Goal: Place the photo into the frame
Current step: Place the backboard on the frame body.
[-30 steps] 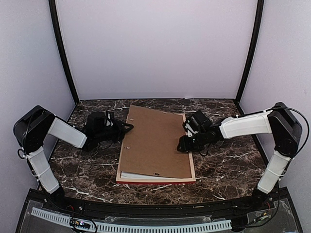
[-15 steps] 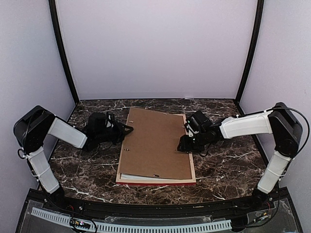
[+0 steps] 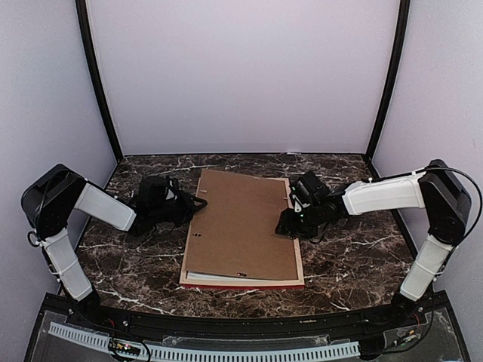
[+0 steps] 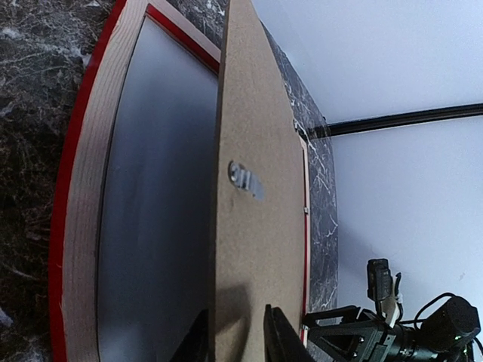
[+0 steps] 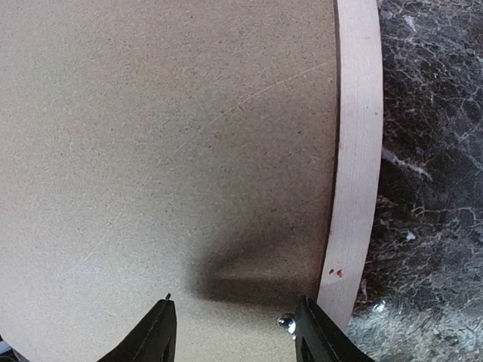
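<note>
Three pale lilac walls (image 3: 241,75) enclose a dark, white-veined marble counter (image 3: 355,264). Left end effector (image 4: 240,339) clamped on backing board (image 3: 241,219) edge. Right end effector (image 5: 235,332) apart, over board beside frame (image 5: 355,151).

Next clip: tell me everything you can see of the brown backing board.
The backing board is a plain brown rectangle, apparently fibreboard, with a small metal hanger on its upper face. It lies skewed over the face-down frame. Its left edge is raised and pinched by the left gripper; its right edge lies beside the frame's right rail, with the open right gripper over it.
</note>
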`<move>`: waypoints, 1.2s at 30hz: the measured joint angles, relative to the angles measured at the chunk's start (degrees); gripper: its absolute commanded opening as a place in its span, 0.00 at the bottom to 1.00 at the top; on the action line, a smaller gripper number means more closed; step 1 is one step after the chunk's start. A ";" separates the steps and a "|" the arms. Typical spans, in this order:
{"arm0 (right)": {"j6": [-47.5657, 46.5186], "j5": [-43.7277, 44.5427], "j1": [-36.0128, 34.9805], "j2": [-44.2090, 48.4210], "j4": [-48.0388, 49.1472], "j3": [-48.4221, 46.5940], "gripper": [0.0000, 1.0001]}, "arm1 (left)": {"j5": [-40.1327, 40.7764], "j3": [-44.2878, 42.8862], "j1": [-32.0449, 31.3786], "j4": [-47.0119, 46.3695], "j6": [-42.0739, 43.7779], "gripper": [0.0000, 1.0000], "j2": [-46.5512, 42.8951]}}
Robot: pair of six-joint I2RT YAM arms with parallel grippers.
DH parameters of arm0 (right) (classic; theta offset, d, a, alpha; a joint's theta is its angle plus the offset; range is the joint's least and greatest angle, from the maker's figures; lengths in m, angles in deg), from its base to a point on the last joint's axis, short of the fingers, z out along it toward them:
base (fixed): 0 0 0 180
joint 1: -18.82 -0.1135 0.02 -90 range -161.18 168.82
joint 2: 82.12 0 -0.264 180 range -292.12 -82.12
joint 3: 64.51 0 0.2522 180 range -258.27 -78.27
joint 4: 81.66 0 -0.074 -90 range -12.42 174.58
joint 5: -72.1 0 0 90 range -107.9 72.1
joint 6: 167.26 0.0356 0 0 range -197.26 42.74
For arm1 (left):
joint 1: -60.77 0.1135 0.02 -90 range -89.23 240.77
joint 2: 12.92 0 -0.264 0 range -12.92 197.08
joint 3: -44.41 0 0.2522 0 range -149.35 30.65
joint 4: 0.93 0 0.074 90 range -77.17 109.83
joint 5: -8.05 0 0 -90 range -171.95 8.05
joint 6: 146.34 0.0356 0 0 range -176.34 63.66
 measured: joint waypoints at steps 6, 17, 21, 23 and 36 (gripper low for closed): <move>1.31 -0.87 0.00 0.66 -0.13 0.20 0.55 | 1.14 0.00 -0.33 1.68 0.98 0.27 0.00; 2.12 -2.23 0.02 1.36 -0.50 0.57 0.56 | 2.25 0.00 -0.66 3.13 2.19 0.32 0.00; 1.70 -1.95 0.39 1.97 -1.07 0.55 0.57 | 2.21 0.00 -0.66 3.69 2.58 0.37 0.00; 1.31 -1.60 0.59 2.40 -1.42 0.52 0.57 | 2.21 0.00 -0.66 4.15 2.78 0.38 0.00; -1.16 -1.42 1.38 2.27 -2.67 -0.09 0.56 | 1.97 -0.98 -0.66 5.40 3.67 0.40 0.94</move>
